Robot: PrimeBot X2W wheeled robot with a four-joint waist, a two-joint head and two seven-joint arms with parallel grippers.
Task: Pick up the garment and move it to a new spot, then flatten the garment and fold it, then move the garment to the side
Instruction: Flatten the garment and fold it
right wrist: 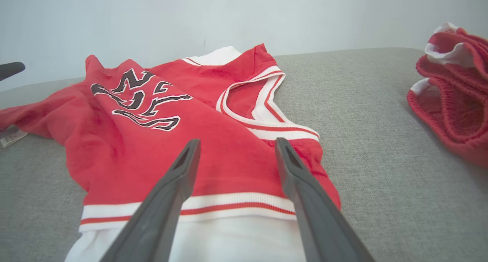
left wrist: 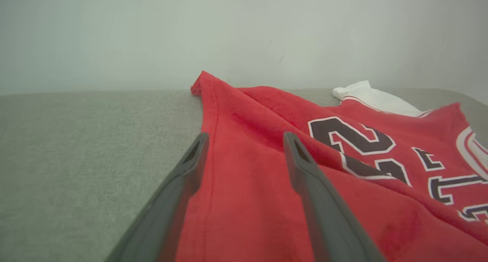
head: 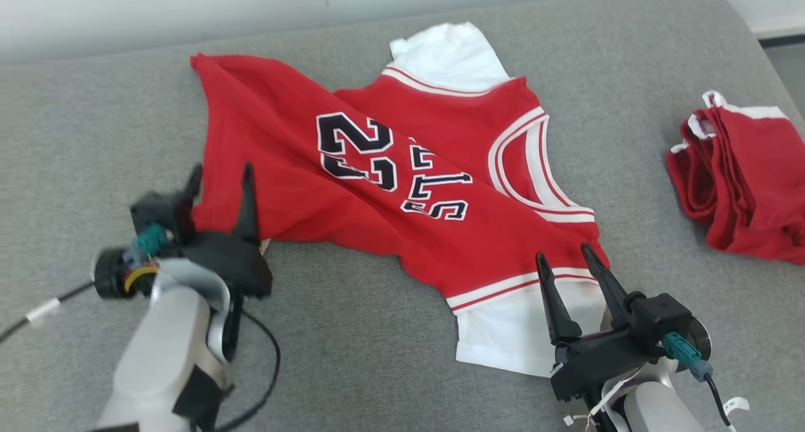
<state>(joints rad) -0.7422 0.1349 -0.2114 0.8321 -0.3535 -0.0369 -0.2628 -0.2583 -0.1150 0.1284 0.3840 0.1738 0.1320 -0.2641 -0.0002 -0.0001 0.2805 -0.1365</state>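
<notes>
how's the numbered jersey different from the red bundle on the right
The jersey lies spread out, though creased; the bundle is bunched in a heap. The jersey shows dark numerals and letters; the bundle shows no print. The jersey has broad white sleeves; the bundle only white edging. Both are red with white trim, on the grey surface.

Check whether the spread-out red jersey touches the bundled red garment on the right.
Apart. The head view shows a strip of bare grey cushion between the jersey and the bundled red garment; the right wrist view shows the same gap.
</notes>
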